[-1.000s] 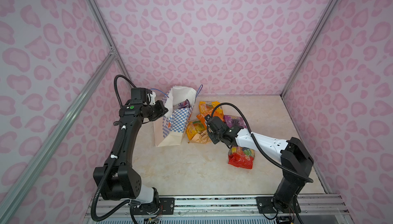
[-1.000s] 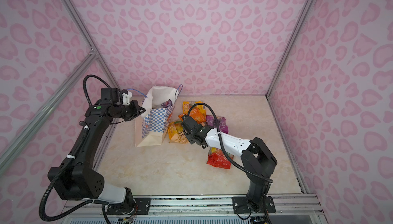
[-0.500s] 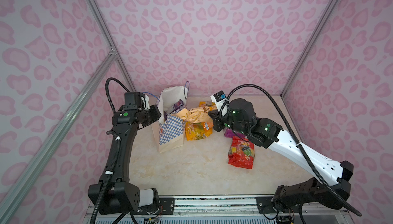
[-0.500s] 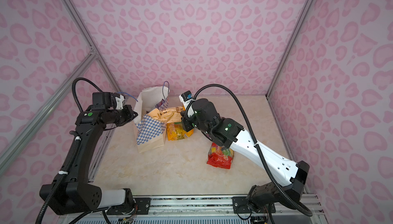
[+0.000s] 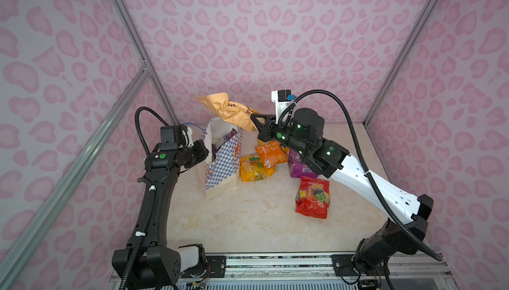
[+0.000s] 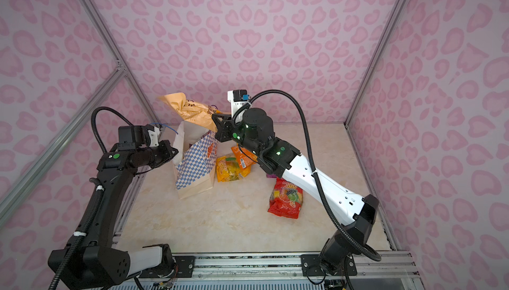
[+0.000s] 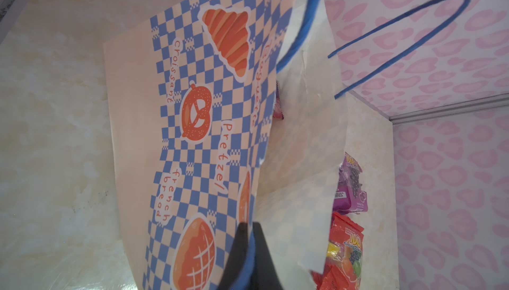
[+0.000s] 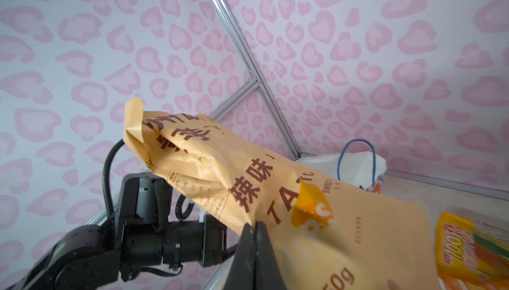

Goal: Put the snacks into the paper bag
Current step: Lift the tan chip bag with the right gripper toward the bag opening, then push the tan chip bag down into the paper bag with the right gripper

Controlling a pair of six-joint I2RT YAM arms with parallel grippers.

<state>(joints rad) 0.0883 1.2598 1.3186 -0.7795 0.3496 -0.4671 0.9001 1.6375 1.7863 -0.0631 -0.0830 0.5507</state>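
The paper bag (image 5: 220,164) (image 6: 192,167) stands upright at the back left, its mouth held apart. My left gripper (image 5: 208,152) (image 7: 249,228) is shut on the rim of its near wall. My right gripper (image 5: 254,118) (image 8: 254,224) is shut on one edge of the tan chip bag (image 5: 228,112) (image 6: 190,108) (image 8: 220,170), which hangs in the air just above and behind the bag's mouth. A purple packet (image 5: 224,141) shows inside the bag. Yellow (image 5: 252,168), orange (image 5: 271,155), purple (image 5: 298,166) and red (image 5: 312,197) packets lie on the table to the bag's right.
Pink-patterned walls close in the back and both sides, with metal posts (image 5: 137,54) at the corners. The right arm (image 5: 358,181) stretches high over the purple and red packets. A blue cord handle (image 7: 399,43) sticks up from the bag's far wall.
My right gripper has lifted the tan chip bag off the table and carried it up and left to above the bag's mouth. The left gripper stays on the bag's rim.
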